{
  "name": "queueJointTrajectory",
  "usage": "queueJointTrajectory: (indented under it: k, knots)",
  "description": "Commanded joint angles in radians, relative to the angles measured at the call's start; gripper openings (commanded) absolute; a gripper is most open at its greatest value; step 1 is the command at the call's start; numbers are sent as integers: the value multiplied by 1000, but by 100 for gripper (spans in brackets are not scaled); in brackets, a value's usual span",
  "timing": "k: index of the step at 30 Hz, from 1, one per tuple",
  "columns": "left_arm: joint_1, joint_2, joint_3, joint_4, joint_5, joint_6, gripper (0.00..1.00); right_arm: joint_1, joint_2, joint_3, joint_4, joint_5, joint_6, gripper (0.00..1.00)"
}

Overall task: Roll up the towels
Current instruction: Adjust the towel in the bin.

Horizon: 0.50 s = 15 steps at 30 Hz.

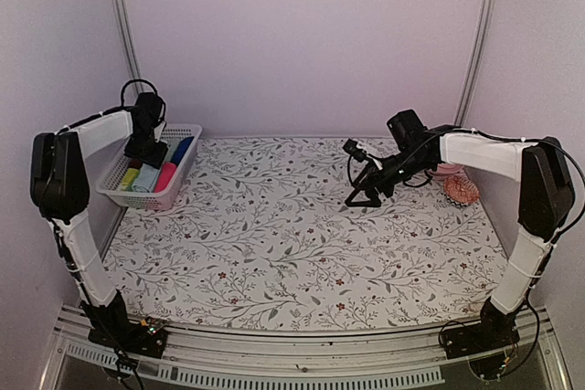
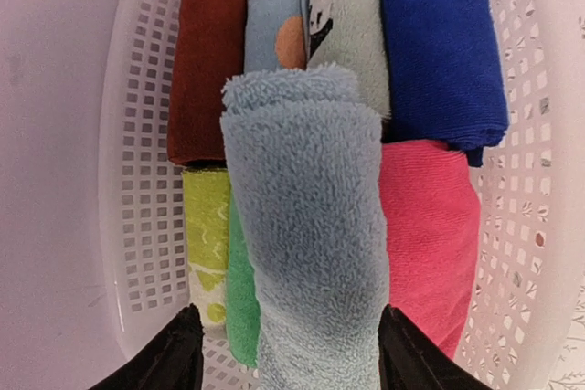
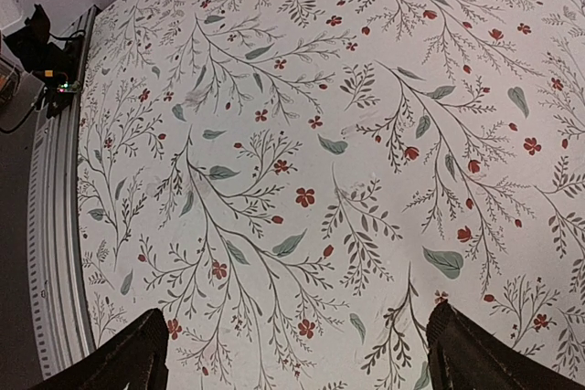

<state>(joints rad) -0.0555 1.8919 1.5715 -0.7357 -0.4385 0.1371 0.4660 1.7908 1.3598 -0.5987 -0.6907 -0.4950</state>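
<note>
The pale blue towel is rolled and lies on top of other rolls in a white basket. My left gripper hangs over the basket with its fingers either side of this roll. The right finger touches it and a gap shows at the left finger, so the gripper is open. The bright pink towel lies rolled in the basket just right of the pale blue one, and also shows in the top view. My right gripper is open and empty, low over the bare floral tabletop.
The basket also holds a dark red roll, a dark blue roll, a green roll, a yellow roll and a panda-print cloth. A pink thing and an orange-red object lie at the right wall behind the right arm.
</note>
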Motion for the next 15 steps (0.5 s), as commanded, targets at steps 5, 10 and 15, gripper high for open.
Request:
queueJointTrajectory:
  k: [5,10,15]
  knots:
    - [9,-5,10,146,21,54,61,8,-7,10,-10,-18,-13,99]
    - [21,38,37,145,59,49,54,8,-6,10,-12,-15,-16,99]
    - [33,45,17,191,55,38,36,8,1,11,-13,-13,-20,99]
